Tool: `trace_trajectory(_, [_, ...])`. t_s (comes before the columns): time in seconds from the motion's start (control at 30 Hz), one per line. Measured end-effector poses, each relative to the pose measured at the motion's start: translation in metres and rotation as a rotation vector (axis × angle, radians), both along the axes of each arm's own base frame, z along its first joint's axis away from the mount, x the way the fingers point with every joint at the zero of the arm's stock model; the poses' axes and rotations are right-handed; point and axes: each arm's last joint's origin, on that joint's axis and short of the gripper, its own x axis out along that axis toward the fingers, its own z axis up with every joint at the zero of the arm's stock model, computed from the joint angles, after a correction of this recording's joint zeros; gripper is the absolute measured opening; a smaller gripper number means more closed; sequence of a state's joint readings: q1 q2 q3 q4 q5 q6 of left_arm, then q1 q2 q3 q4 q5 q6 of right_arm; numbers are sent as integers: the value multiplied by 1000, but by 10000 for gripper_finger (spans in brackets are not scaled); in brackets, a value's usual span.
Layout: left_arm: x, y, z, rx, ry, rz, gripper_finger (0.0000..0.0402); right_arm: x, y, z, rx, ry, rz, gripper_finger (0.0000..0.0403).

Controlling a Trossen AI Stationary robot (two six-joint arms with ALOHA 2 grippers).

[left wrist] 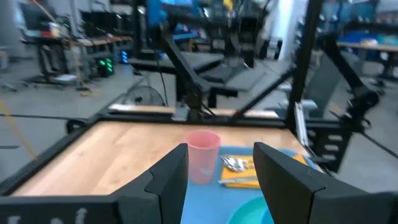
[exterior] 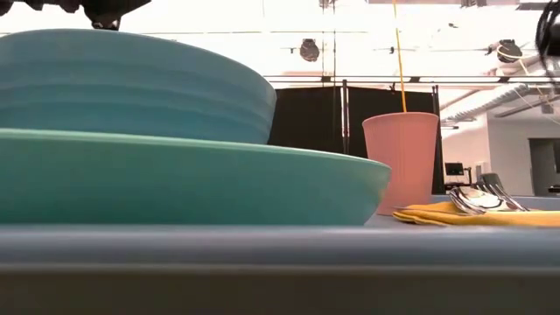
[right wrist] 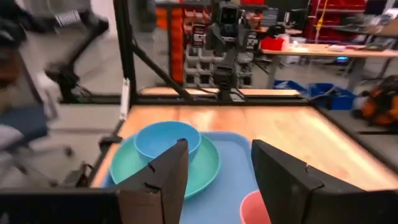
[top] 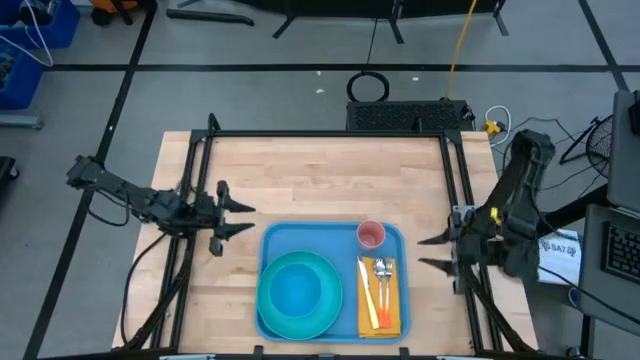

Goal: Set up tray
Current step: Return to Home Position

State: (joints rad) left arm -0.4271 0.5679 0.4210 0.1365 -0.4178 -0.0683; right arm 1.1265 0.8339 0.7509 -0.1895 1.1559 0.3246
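The blue tray lies flat on the wooden table, near its near edge. On it stand a turquoise plate with a blue bowl in it, a pink cup, and an orange napkin with cutlery on top. My left gripper is open and hovers left of the tray's far left corner. My right gripper is open, right of the tray. Both wrist views look across the tray.
A black metal frame runs around the tabletop. Bare wood lies beyond the tray toward the far edge. In the low view the tray rim, the plate and the bowl fill the foreground, with the cup behind.
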Motion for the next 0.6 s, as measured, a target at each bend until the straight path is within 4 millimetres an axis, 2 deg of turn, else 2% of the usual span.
trace_trajectory(0.17, [-10, 7, -3, -19, -35, 83, 186, -18, -29, -35, 93, -104, 138, 167])
trace_trajectory(0.33, [-10, 8, -16, -34, -2, 114, 186, -30, -46, -63, 99, -225, 368, 167])
trace_trajectory(0.6, [-10, 10, -21, -43, 7, 187, 186, -39, -60, -85, 109, -232, 448, 167])
